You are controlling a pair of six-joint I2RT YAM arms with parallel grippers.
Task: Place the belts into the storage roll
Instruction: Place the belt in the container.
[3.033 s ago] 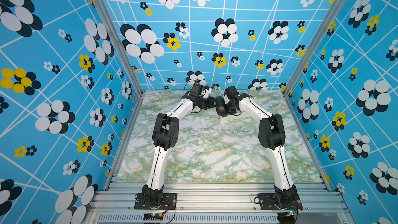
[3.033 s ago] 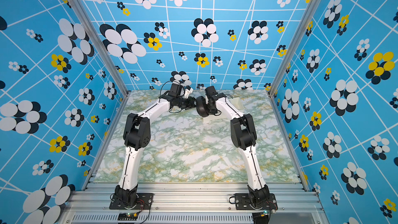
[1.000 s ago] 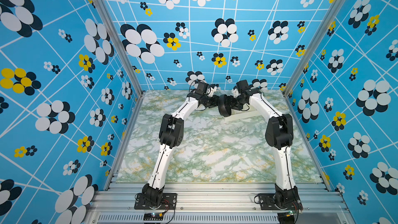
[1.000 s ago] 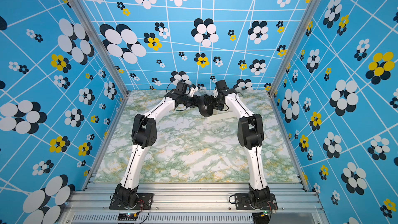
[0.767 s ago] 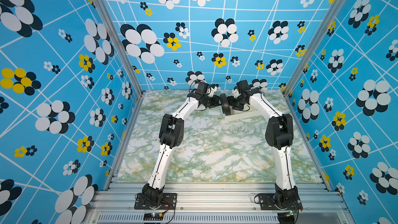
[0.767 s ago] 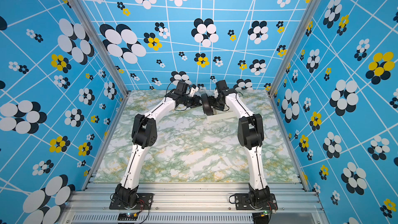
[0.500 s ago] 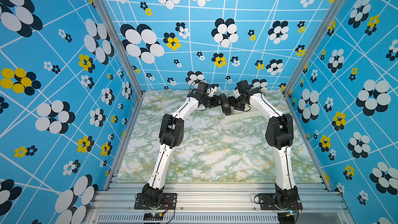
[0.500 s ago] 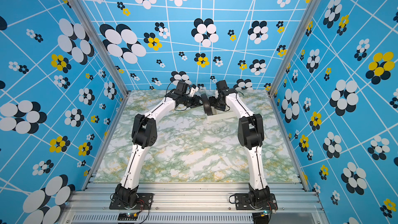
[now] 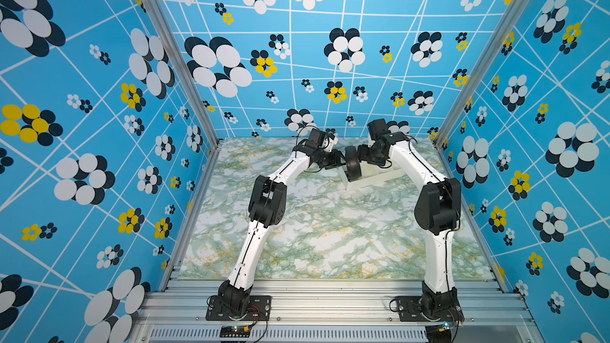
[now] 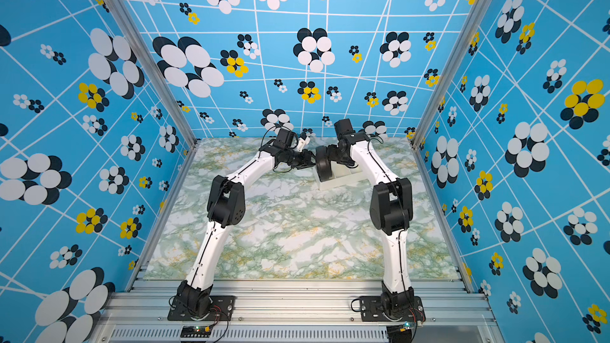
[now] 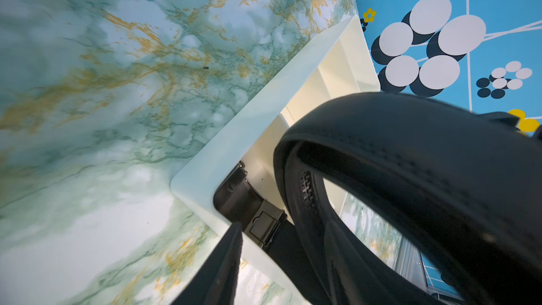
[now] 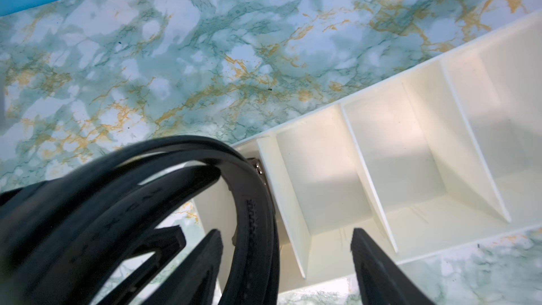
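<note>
Two arms meet at the far side of the green-veined marble-pattern tabletop [image 9: 330, 226].

Position: the long, narrow black leather-like belt [image 9: 352, 168], wound into an upright coil, has its lower part in the end compartment of the cream-white rectangular plastic tray [image 9: 368, 183], at the end nearest the left arm. Both top views agree. The dark metal buckle [image 11: 249, 209] sits low in that compartment's corner, against the tray wall.

Pincers: the right gripper [image 12: 286, 231] has its jaws wide apart, straddling the coil's band. The band runs just beside one finger [image 12: 205, 268], with a clear gap to the other, so it is not clamped. The left gripper [image 9: 340, 161] is at the coil's opposite face. Its wrist view shows both fingers, one [image 11: 223, 268] near the buckle at the tray's corner. The partner finger is in front of the coil's band, but I cannot tell whether it grips.

Room: the three other compartments, in a row between thin partitions [image 12: 369, 177], show bare cream floors. The tray lies skewed to the table edges, close to the far edge, and the right arm [image 9: 409, 163] passes above it. There is wide open marble between the two arms, toward the front.
</note>
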